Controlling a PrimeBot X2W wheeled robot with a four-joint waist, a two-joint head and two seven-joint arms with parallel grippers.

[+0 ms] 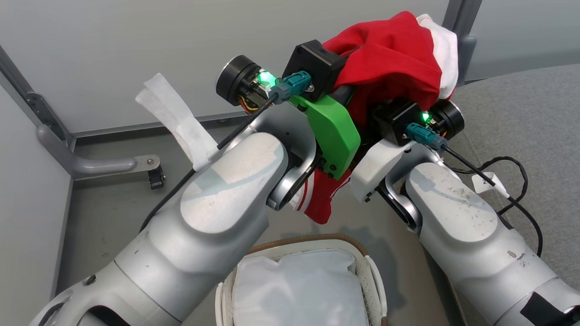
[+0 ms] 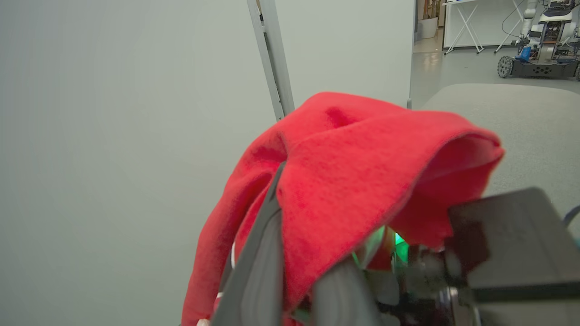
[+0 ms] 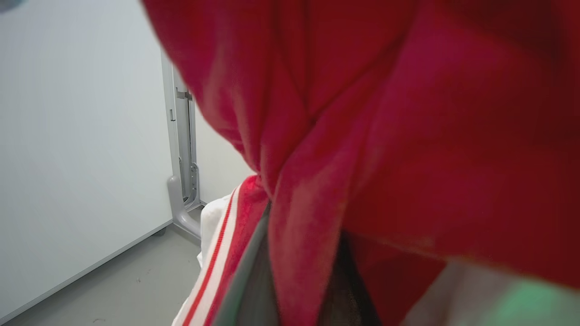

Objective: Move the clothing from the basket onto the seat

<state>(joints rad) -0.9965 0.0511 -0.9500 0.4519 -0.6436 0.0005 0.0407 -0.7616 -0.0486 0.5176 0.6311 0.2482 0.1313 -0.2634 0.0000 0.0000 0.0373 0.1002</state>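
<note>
The red clothing (image 1: 392, 58) hangs bunched in the air between my two raised arms, with a white panel on its right and a striped end dangling below. My left gripper (image 2: 299, 253) is shut on the clothing (image 2: 353, 181), which drapes over its fingers. Red cloth (image 3: 408, 136) is also pinched in my right gripper (image 3: 294, 271), which is shut. In the head view the cloth hides both sets of fingertips. Directly below stands the basket (image 1: 321, 240), holding just its white liner (image 1: 294, 288). The grey seat (image 1: 539, 115) lies to the right.
Pale wall panels stand close behind, with a grey metal post (image 1: 463, 12) and a frame leg on a caster (image 1: 153, 175) at left. A black cable (image 1: 517, 174) lies on the seat's edge. Another wheeled robot (image 2: 539, 45) stands far off.
</note>
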